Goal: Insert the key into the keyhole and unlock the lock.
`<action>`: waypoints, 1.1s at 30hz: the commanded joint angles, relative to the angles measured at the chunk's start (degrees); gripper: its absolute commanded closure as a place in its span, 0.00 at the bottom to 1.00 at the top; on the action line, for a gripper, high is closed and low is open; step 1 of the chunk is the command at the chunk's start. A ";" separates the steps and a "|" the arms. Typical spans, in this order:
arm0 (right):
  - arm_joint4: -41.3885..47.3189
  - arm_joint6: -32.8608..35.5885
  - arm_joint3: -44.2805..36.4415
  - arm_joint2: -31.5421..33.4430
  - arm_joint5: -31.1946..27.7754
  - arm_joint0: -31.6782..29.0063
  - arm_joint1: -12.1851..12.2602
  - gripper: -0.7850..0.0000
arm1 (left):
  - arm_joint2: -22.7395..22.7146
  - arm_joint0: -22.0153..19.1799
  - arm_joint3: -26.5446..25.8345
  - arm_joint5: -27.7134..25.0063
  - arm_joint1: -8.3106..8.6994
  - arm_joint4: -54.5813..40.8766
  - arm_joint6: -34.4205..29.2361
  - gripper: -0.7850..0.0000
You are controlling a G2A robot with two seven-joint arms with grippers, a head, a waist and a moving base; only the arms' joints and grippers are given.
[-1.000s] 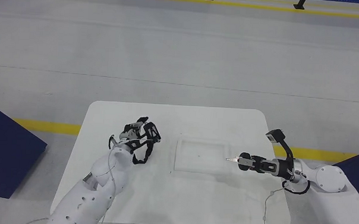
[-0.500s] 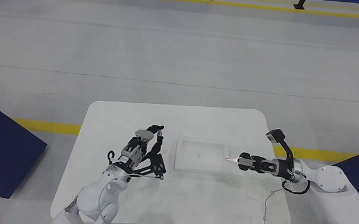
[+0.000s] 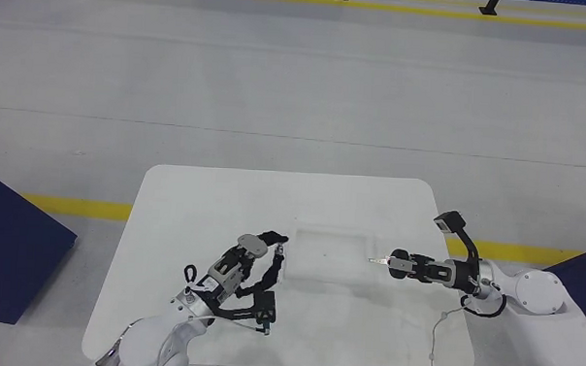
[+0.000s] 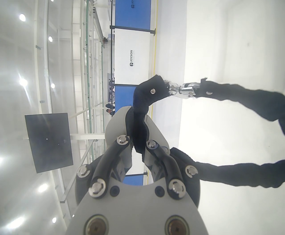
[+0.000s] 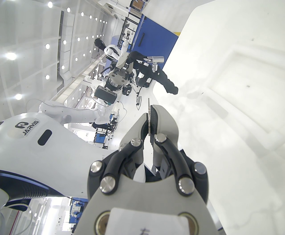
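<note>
The lock is a black cable loop (image 3: 268, 271) with a silver cylinder (image 4: 186, 89) joining its ends. My left gripper (image 3: 253, 244) is shut on the cable (image 4: 139, 124), holding it above the table's front left, just left of the white tray (image 3: 330, 233). The rest of the loop hangs down from the gripper. My right gripper (image 3: 392, 261) is shut on the thin metal key (image 5: 148, 111), which points left over the tray's right edge. From the right wrist, the key's tip faces the far-off cylinder (image 5: 155, 59).
The white table (image 3: 176, 198) has rounded corners, and its shallow tray (image 5: 245, 93) sits at the middle. Blue panels (image 3: 9, 251) stand beside the table on the left and right. Grey floor with yellow lines lies beyond.
My left arm has carried the cable lock right and toward the table's front, from left of the tray to its front left corner. The right arm and key have stayed still.
</note>
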 commanded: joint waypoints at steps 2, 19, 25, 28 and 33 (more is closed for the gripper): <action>0.00 0.00 0.00 0.00 0.00 0.00 0.00 1.00 | 0.00 0.00 0.00 0.00 0.00 0.00 0.00 1.00; 0.00 0.00 0.00 0.00 0.00 0.00 0.00 1.00 | -1.47 0.51 3.31 15.61 1.36 6.42 27.12 1.00; 0.00 0.00 0.00 0.00 0.00 0.00 0.00 1.00 | -2.10 -0.08 5.36 18.77 1.61 2.71 35.65 1.00; 0.00 0.00 0.00 0.00 0.00 0.00 0.00 1.00 | -2.30 -0.89 6.99 19.53 1.54 -0.42 38.00 1.00; 0.00 0.00 0.00 0.00 0.00 0.00 0.00 1.00 | -2.05 -1.83 8.31 20.47 1.38 -2.93 39.59 1.00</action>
